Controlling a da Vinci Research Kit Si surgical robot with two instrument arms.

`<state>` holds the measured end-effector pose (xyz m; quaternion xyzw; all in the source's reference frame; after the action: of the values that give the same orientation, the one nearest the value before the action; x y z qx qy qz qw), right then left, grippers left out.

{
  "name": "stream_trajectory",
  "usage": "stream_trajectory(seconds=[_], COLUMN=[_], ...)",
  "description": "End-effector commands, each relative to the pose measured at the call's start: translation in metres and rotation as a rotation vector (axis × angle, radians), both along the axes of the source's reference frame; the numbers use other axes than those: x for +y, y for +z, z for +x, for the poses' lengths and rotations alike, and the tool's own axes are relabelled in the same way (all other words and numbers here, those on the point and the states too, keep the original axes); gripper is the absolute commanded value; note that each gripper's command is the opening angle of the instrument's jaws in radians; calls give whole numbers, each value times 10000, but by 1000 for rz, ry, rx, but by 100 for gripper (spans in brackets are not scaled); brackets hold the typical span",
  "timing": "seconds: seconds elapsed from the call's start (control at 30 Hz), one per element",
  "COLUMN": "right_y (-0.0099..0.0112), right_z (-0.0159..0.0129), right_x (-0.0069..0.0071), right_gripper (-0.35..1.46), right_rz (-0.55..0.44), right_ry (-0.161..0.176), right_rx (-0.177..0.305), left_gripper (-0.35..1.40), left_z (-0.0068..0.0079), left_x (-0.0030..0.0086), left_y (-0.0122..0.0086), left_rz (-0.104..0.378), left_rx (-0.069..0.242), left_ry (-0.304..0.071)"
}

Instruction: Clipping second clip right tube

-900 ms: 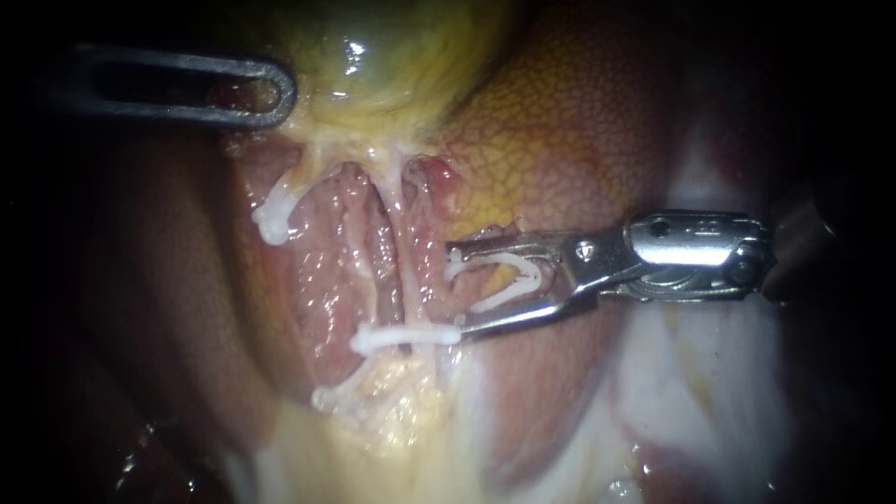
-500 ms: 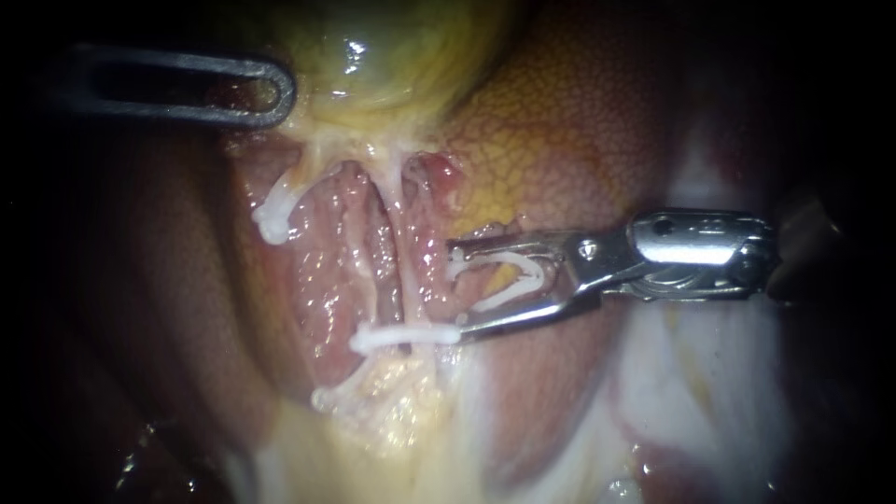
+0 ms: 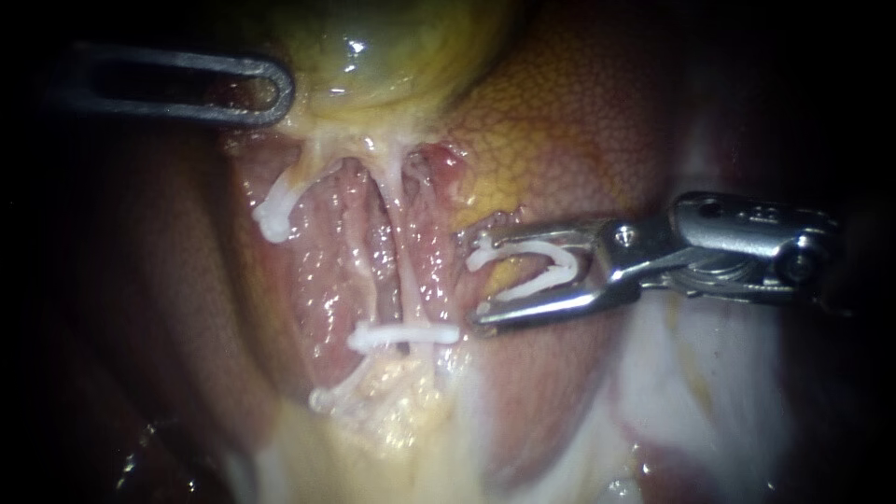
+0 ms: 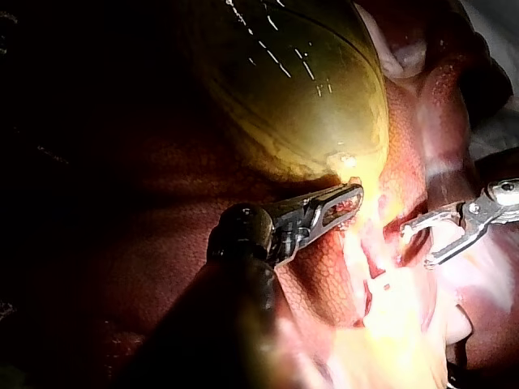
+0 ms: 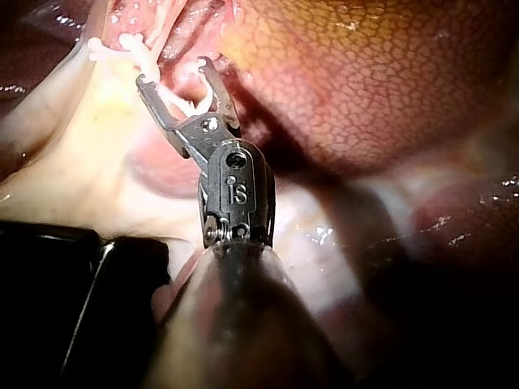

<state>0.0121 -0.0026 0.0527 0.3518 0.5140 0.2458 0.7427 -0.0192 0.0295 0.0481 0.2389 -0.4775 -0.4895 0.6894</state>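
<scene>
1. Right instrument (image 3: pixel 471 282) has backed off sideways from the placed clip (image 3: pixel 403 336) since the earlier frame; its lower jaw tip now sits just beside that clip's end.
2. Its jaws stand wide but grip the loaded clip (image 3: pixel 567 269) from both sides.
3. Right tube (image 3: pixel 403 280) runs up from the placed clip and isn't between the jaws yet. It looks soft, slick and easy to tear, so I'd straddle it squarely just above the placed clip.
4. Left instrument (image 3: pixel 280 91), far above the placed clip, is clenched on the gallbladder (image 3: pixel 373 47).

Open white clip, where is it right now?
Endoscope view, right of centre: the open clip is carried by the right instrument, beside the tube, not touching it, up-right of the closed clip.
</scene>
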Motion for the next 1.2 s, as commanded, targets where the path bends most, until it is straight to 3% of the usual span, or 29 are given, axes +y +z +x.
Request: stream_trajectory(seconds=[0.03,0.57,0.83,1.03,1.2], right_y=[-2,18,32,35,36], right_z=[2,36,52,60,66], right_x=[1,1,-6,-9,-8], right_gripper=[44,44,44,44,44], right_rz=[4,34,49,90,133], right_ry=[3,47,26,21,15], right_rx=[-5,-38,-24,32,108], left_gripper=[-35,-35,-35,-35,-35], left_z=[0,0,-1,-1,-1], left_x=[0,0,-1,-1,-1], left_y=[0,1,1,1,1], left_rz=[0,0,-1,-1,-1], left_rx=[0,0,1,1,1], left_ry=[0,0,-1,-1,-1])
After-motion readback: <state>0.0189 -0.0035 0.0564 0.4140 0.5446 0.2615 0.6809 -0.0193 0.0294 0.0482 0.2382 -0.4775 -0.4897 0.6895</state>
